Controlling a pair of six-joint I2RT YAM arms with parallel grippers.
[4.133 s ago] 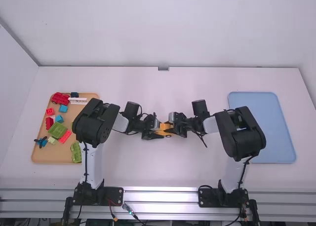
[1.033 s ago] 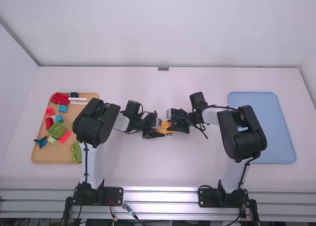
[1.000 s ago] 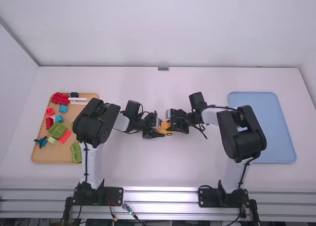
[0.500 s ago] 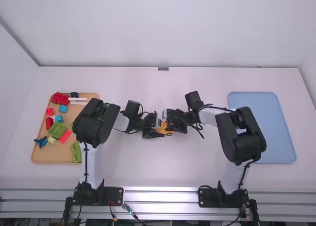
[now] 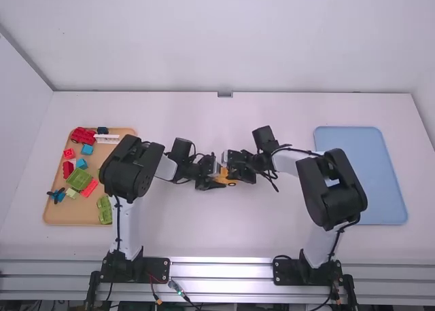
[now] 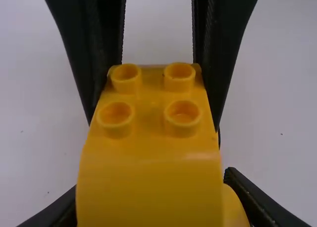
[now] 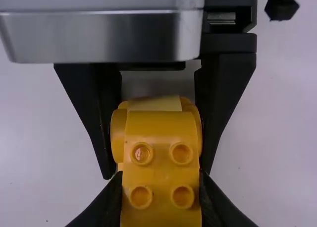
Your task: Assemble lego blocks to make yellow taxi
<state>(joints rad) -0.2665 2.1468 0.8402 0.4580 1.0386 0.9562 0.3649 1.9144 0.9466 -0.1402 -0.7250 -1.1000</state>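
Near the table's middle in the high view, my left gripper (image 5: pixel 219 178) and my right gripper (image 5: pixel 230 168) meet at a yellow body (image 5: pixel 225 178). In the left wrist view, my left gripper (image 6: pixel 153 209) is shut on the curved yellow body (image 6: pixel 148 187), while the other gripper's fingers press both sides near four studs. In the right wrist view, my right gripper (image 7: pixel 161 202) is shut on the studded end of the yellow body (image 7: pixel 161 127); the left fingers flank its rounded sides farther up. One dark ring shows on the body in the high view.
At the left, an orange tray (image 5: pixel 61 218) holds red, blue, green and white blocks; the left arm's elbow overhangs its right side. A blue tray (image 5: pixel 377 175) lies at the right, with the right arm's elbow over its near-left part.
The right arm's gripper has stayed at the yellow body, and its wrist has turned slightly. My left arm has stayed nearly still.
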